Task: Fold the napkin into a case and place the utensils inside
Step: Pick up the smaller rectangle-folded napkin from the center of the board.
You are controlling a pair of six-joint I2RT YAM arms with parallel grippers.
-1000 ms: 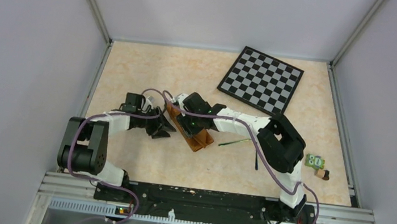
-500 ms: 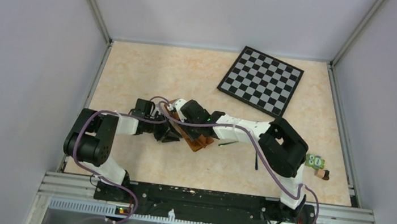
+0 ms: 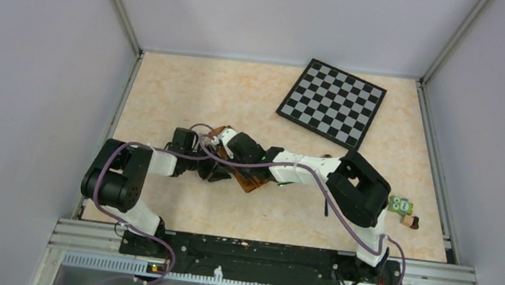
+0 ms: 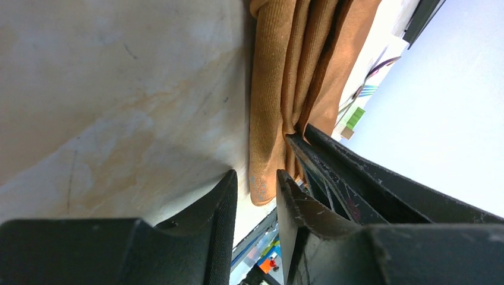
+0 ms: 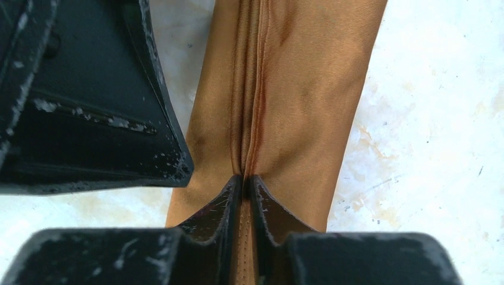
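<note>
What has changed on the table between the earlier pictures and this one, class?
The right hand stayed in place on the folded napkin and closed on its middle ridge. The left hand moved right, up to the napkin's edge. The napkin and the checkered board stayed where they were.

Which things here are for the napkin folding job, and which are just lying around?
For the job:
- napkin, folded into a long strip
- thin dark utensil, next to the right arm

Just lying about:
- checkerboard
- small green toy
- little brown thing beside the toy
</note>
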